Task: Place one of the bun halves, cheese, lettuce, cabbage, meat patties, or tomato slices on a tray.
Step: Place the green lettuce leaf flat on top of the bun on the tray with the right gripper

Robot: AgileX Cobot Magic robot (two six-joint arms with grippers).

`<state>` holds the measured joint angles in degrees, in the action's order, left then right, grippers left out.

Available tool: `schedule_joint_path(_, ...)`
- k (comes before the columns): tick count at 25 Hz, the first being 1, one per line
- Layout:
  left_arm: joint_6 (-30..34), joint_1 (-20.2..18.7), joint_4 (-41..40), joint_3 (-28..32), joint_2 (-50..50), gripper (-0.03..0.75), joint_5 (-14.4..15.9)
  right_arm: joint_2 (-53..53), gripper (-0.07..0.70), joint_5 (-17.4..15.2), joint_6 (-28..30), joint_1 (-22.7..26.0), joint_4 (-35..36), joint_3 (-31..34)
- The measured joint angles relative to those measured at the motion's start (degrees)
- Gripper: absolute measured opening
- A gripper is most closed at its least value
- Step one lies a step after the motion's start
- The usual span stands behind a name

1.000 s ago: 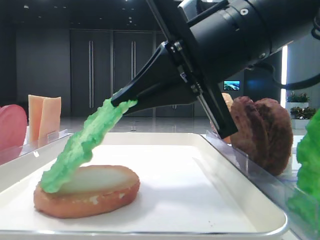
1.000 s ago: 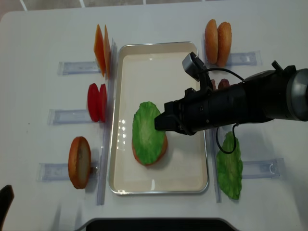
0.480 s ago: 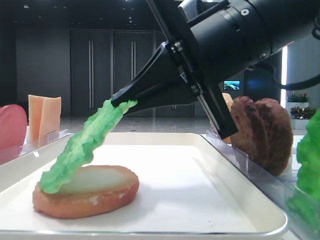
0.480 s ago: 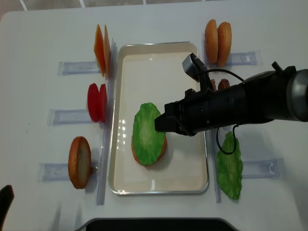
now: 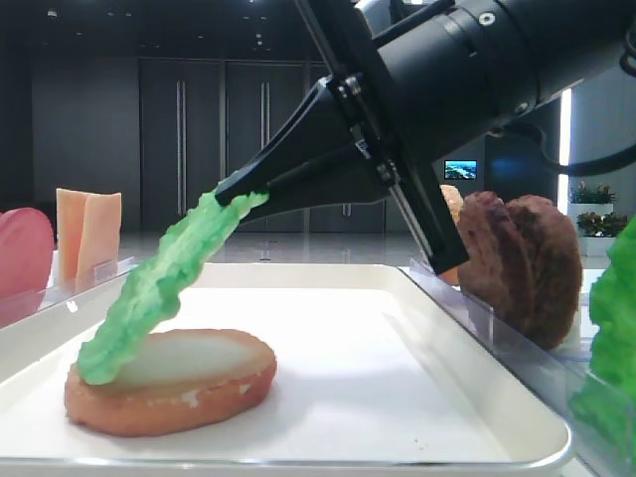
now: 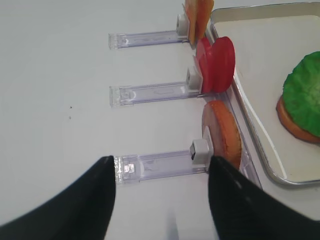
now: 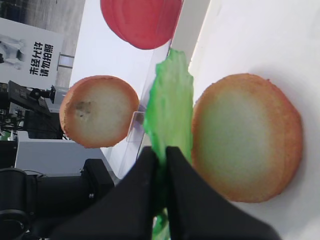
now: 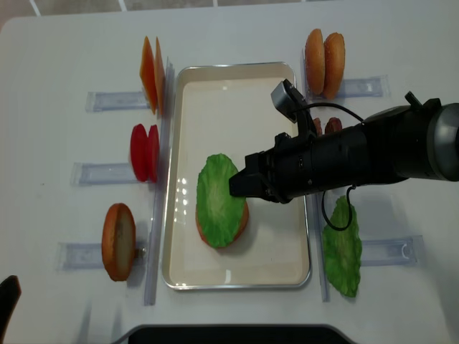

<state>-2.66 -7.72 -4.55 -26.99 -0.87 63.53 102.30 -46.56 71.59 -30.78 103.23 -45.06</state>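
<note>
- The step in hand is judged to be the laying of the lettuce (image 5: 159, 288) onto the bun half (image 5: 171, 381) that lies face up on the tray (image 5: 477, 397).
- The leaf is pinched at its upper edge between the pressed-together jaws of the right gripper (image 5: 238, 196); its lower edge touches the far-left rim of the bun, so it hangs tilted rather than flat.
- From above, the leaf (image 8: 220, 201) covers nearly the whole bun, with only a tan rim showing.
- The left gripper (image 6: 160, 200) hovers over the tabletop (image 6: 60, 75), its jaws spread and nothing between them.
- The next move is judged to call for lowering the pinched edge toward the bun's near side and then spreading the jaws, so that the leaf settles centred.
- The lettuce is thin, floppy and bright green with crinkled edges; some sag or slide on release is likely.
- The bun half is a round disc with a tan crust and a flat pale toasted face.
- 2 meat patties (image 5: 522, 263), dark, thick and rough, stand on edge beside the tray.
- The tray is shallow, off-white and raised at the rim.
</note>
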Motion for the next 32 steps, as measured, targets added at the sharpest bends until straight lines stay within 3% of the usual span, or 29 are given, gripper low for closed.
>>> schedule_joint_path(32, 0.0, 0.0, 0.0, 0.0, 0.0, 0.454, 0.0, 0.0, 0.024, -2.62, -2.2, -1.98, 0.0, -0.26)
